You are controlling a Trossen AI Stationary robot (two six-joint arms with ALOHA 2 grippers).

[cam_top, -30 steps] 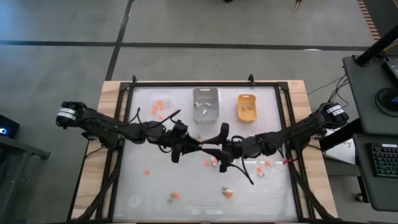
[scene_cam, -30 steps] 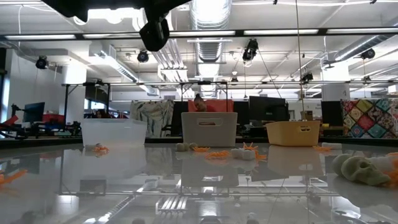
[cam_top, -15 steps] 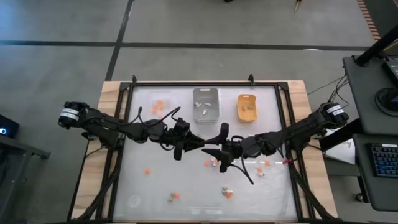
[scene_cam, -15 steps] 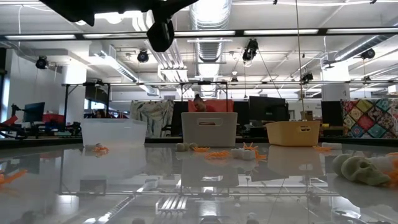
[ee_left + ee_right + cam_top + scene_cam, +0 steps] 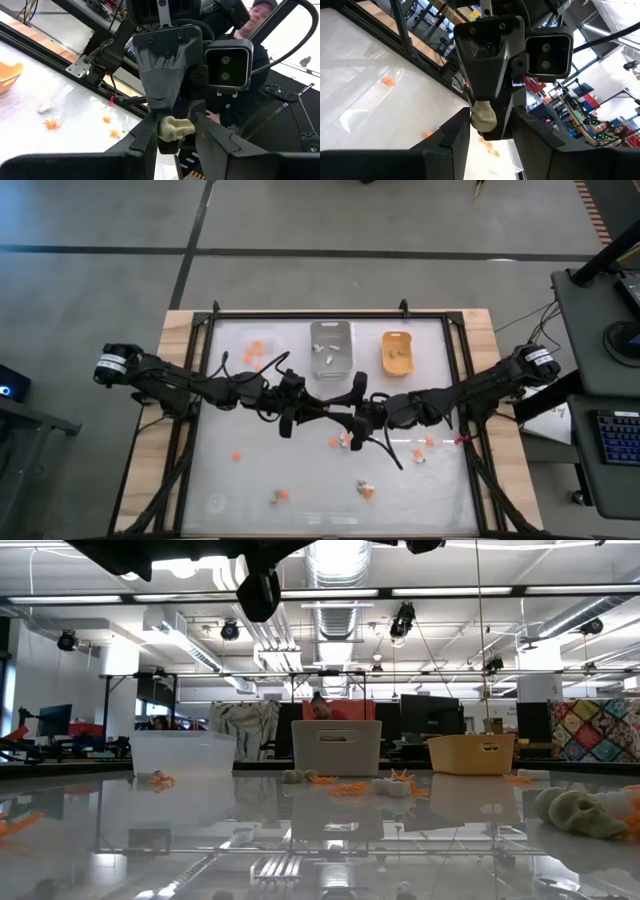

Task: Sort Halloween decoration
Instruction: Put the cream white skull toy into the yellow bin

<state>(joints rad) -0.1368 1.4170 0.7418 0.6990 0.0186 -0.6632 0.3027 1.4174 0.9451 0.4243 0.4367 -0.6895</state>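
the two arms are meeting tip to tip above the middle of the table (image 5: 225,480), well inside its black frame, with bare white surface lying open toward the near edge and on the left side. the left gripper (image 5: 319,408) and the right gripper (image 5: 348,423) are facing each other almost touching. between them is sitting one tan trinket (image 5: 175,128); in the left wrist view it is lying with its long axis crosswise between the left gripper's two fingers (image 5: 142,142), which are pressing on it from both sides. in the right wrist view the same pale lump (image 5: 484,116) is showing at the tip of the opposite gripper, between the right gripper's own fingers (image 5: 455,135); whether those are touching it or standing apart is impossible to tell.

the rest of the trinkets are scattered on the table: an orange one (image 5: 236,455) on the left, a pair (image 5: 279,497) near the front edge, more (image 5: 366,489) right of centre and some (image 5: 424,448) under the right arm. along the far edge are standing a clear tray (image 5: 256,352) with orange pieces, a grey tray (image 5: 331,348) with pale pieces and an orange-yellow tray (image 5: 397,352).

in the low view the grippers are cut off at the top, and a pale skull-like piece (image 5: 580,812) is lying at the right. a person's face is partly hidden behind the opposite arm in the left wrist view.
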